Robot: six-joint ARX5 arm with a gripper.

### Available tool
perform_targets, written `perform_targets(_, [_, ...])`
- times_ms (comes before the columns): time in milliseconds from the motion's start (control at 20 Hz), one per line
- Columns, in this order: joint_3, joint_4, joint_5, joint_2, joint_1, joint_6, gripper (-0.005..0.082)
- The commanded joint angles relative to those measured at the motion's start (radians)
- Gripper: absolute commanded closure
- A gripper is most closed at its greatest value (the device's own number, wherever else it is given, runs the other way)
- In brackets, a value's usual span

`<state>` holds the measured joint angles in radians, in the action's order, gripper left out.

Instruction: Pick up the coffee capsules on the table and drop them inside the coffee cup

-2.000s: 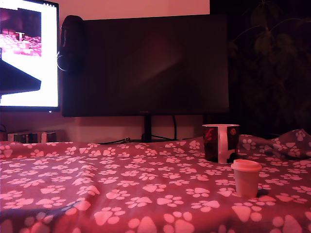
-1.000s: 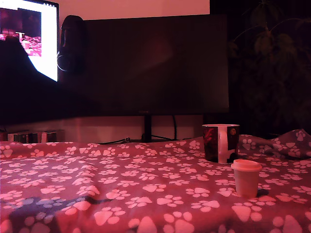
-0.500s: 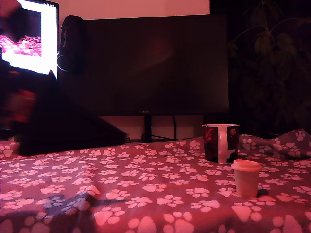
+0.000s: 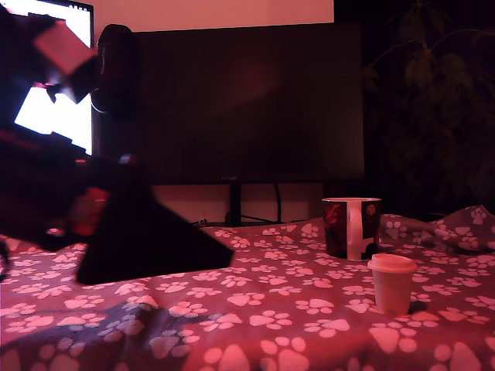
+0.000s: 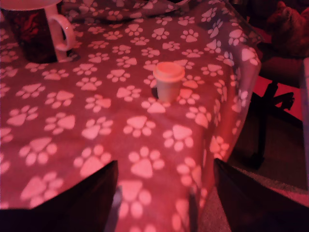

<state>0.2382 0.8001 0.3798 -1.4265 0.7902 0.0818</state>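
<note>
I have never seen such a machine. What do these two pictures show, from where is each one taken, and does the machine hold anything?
Both pictures show one moment. The exterior view comes from a camera standing low at the table, which wears a reddish cloth with white paw prints. The big dark blurred shape on that view's left is the robot arm. The wrist view comes from a camera on the arm itself, looking forward; the two dark shapes at its lower edge are the fingers of the gripper. They stand wide apart with only cloth between them, so nothing is held. On the cloth stand a small pale coffee capsule and a dark coffee cup with a white handle. Behind are two screens.
</note>
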Motion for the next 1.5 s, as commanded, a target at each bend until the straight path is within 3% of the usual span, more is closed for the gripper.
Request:
perform_targets(0, [0.020,0.019,0.006,-0.029,0.014,0.007,0.0198])
perform_targets(1450, [0.349,0.045,0.046,-0.418,0.089,0.024,0.0201])
